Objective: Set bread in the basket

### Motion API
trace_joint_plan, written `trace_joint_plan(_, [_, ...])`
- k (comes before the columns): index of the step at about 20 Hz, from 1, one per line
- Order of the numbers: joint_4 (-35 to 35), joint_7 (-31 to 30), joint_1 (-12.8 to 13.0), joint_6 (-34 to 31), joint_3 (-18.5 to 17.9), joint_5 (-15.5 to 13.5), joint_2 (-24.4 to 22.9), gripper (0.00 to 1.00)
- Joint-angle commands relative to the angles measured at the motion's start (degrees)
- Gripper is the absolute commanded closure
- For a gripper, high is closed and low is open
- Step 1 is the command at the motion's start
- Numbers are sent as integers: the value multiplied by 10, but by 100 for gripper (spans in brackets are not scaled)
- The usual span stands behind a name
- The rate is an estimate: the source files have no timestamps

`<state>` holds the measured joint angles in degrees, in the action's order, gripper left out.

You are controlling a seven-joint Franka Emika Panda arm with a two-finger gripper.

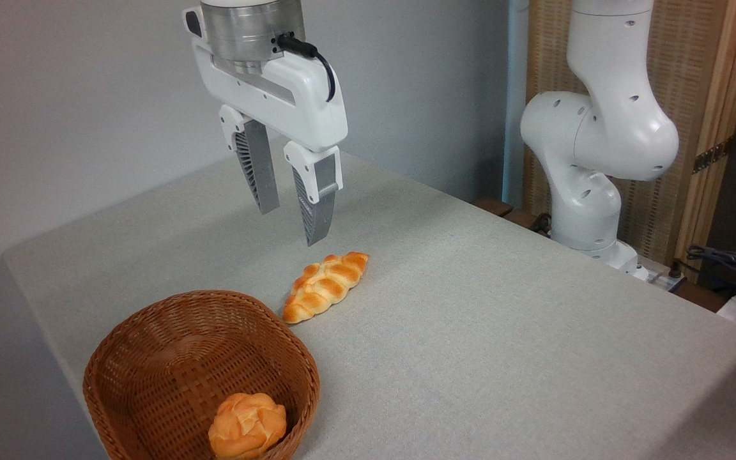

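The bread (246,425), a small round golden-orange bun with a cracked top, lies inside the basket (151,358) against its near right wall. The basket is an oval reddish-brown wicker one at the table's front left. My gripper (291,225) hangs open in the air above the table, well behind and above the basket, with nothing between its grey ribbed fingers (312,204).
A longer braided, pointed loaf (324,285) lies on the grey table (502,332) just right of the basket's far rim, below my fingertips. The arm's white base (588,160) stands at the back right, with cables (726,265) beside it.
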<state>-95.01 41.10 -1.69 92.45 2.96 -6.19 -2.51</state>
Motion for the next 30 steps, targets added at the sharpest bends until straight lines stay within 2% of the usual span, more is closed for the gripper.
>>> trace_joint_plan(1, [-4,4,-4,-5,-1,-4,-4,0])
trace_joint_plan(5, [-1,4,5,-4,-9,-1,-4,0])
trace_joint_plan(8, [6,3,37,-3,-43,7,-3,0])
trace_joint_plan(12, [31,2,37,-4,-44,12,2,0])
trace_joint_plan(15, [32,0,37,-6,-36,47,6,0])
trace_joint_plan(18, [34,0,37,-7,-35,59,9,0])
trace_joint_plan(22, [34,-1,34,-14,-18,60,12,0])
trace_joint_plan(30, [34,-1,34,-17,-19,59,13,0])
